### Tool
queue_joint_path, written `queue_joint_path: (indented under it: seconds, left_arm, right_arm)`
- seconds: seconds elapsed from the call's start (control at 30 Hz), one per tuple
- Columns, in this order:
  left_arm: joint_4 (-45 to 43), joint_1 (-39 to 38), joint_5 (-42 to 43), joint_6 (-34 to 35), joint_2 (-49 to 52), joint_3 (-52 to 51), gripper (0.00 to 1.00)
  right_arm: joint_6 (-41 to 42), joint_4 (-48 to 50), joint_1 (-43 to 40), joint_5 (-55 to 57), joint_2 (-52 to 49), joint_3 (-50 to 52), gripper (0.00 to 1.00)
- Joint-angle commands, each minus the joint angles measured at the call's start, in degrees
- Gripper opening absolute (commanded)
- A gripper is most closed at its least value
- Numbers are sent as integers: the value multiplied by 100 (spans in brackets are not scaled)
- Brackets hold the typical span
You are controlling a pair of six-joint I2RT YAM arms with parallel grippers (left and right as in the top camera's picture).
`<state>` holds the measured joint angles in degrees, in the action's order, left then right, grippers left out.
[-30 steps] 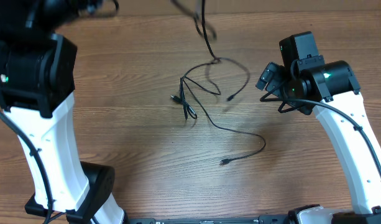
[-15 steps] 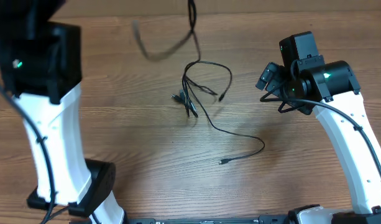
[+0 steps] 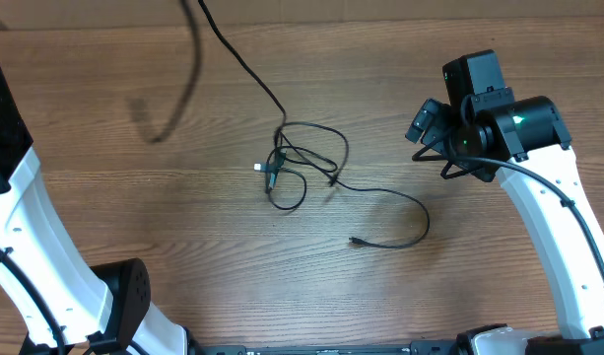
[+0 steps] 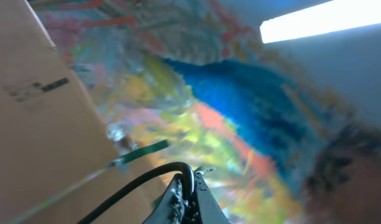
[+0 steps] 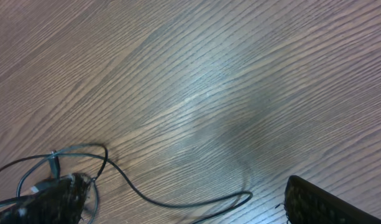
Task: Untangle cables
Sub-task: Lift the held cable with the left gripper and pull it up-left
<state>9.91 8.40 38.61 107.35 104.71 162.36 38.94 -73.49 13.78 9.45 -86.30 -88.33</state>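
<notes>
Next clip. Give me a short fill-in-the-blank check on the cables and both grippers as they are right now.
1. The left gripper is ___ on a black cable.
2. The right gripper has its jaws ___, holding nothing.
3. The knot of cables lies on the ___ table.
4. In the overhead view, one cable rises from the knot toward the ___ edge of the picture.

Missing words: shut; open; wooden; top.

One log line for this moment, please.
left tool: shut on cable, raised | right tool: open, beside tangle | tangle: knotted on table
</notes>
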Motion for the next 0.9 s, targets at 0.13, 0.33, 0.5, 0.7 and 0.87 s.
queue_joint_path:
  seconds: [0.13, 0.33, 0.5, 0.7, 0.87]
  left_arm:
    - [-503, 33, -610, 1202, -68, 55, 4]
    - [-9, 33, -212, 610, -63, 55, 4]
    - [1283, 39, 83, -411, -61, 52, 4]
    - [2708, 66, 448, -1720, -61, 50, 5]
    - [2688, 46, 1099, -1252, -61, 50, 4]
  right_arm:
    - [-24, 15, -4, 101, 31, -13, 100]
    - [-24, 13, -4, 101, 31, -13, 100]
    - [-24, 13, -4, 101, 31, -13, 100]
    - [-24, 15, -4, 101, 31, -13, 100]
    - [-24, 15, -4, 101, 31, -13, 100]
